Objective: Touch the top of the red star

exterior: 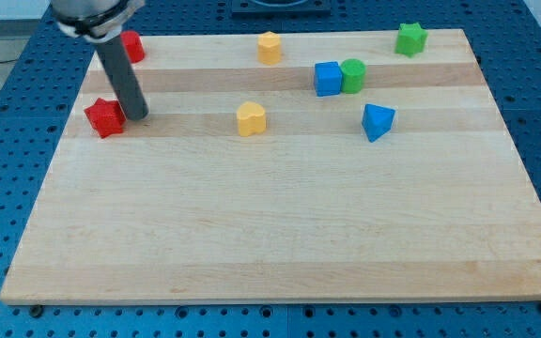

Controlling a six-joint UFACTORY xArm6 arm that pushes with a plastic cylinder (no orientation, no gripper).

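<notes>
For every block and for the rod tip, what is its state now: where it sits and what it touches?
red star: view's left, my tip beside it.
my tip: on the board at the star's right side.
red block: top left, partly behind the rod.
yellow block: top, alone.
yellow heart: middle, alone.
blue cube: touches green cylinder.
blue block: alone.
green star: top right.
</notes>
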